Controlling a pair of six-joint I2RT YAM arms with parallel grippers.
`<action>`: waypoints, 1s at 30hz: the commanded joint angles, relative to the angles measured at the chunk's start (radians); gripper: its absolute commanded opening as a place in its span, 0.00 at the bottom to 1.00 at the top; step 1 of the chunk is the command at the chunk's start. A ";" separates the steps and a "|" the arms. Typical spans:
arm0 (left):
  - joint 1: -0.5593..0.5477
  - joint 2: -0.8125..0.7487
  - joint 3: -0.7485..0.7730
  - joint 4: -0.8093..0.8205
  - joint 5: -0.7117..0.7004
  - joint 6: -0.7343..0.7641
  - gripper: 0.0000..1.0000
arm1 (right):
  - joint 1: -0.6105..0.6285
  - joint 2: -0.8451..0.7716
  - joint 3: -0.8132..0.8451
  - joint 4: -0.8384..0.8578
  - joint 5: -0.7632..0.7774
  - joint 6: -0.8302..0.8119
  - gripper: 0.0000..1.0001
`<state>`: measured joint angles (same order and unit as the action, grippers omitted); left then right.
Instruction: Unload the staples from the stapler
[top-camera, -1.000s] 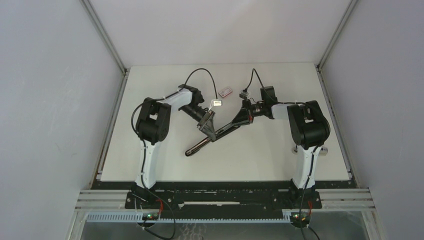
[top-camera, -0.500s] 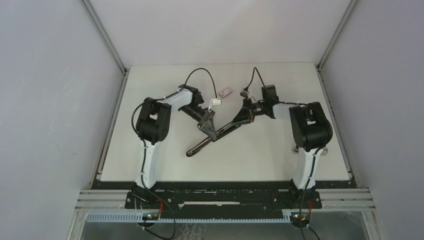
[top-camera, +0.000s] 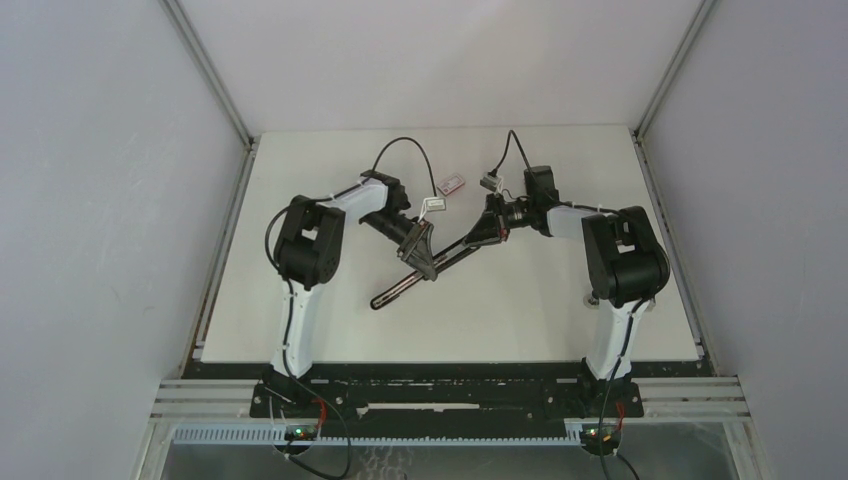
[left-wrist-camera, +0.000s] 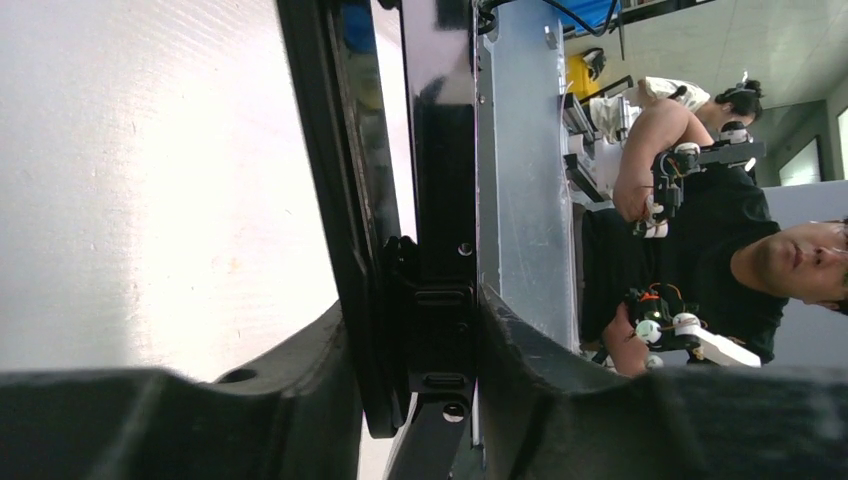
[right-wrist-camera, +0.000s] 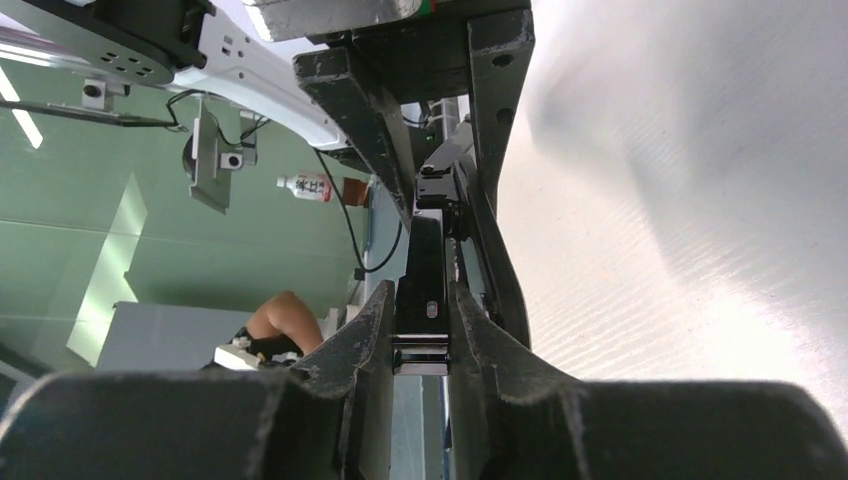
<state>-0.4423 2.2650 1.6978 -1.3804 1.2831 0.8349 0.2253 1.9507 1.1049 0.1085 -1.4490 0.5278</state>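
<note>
The stapler (top-camera: 395, 291) is a long slim black bar held slantwise in the air above the middle of the table, its near end pointing to the front left. My left gripper (top-camera: 420, 256) is shut on its middle; in the left wrist view the black arms of the stapler (left-wrist-camera: 440, 200) run up between the fingers of that gripper (left-wrist-camera: 425, 345). My right gripper (top-camera: 482, 236) is shut on the far, raised end. In the right wrist view the stapler's end (right-wrist-camera: 424, 270) sits clamped in the right gripper (right-wrist-camera: 420, 345). The staples are hidden.
A small flat red-and-white box (top-camera: 452, 183) lies on the table behind the two grippers. Cables arc up from both wrists towards the back. The white table (top-camera: 300, 330) is walled by grey panels left, right and behind.
My left jaws have closed tighter on the stapler's middle. The right wrist has risen slightly, and the stapler has barely moved.
</note>
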 joint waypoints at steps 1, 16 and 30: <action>-0.007 -0.017 0.010 -0.023 0.057 0.035 0.27 | 0.001 -0.038 0.014 0.026 -0.016 -0.013 0.02; 0.026 -0.033 0.057 -0.025 -0.002 0.013 0.02 | -0.049 -0.037 0.015 -0.016 0.022 -0.030 0.56; 0.049 -0.052 0.077 0.147 -0.227 -0.213 0.00 | -0.154 -0.049 0.015 -0.108 0.141 -0.105 0.63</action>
<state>-0.3939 2.2669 1.7435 -1.3136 1.0996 0.7517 0.0887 1.9503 1.1049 0.0151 -1.3499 0.4686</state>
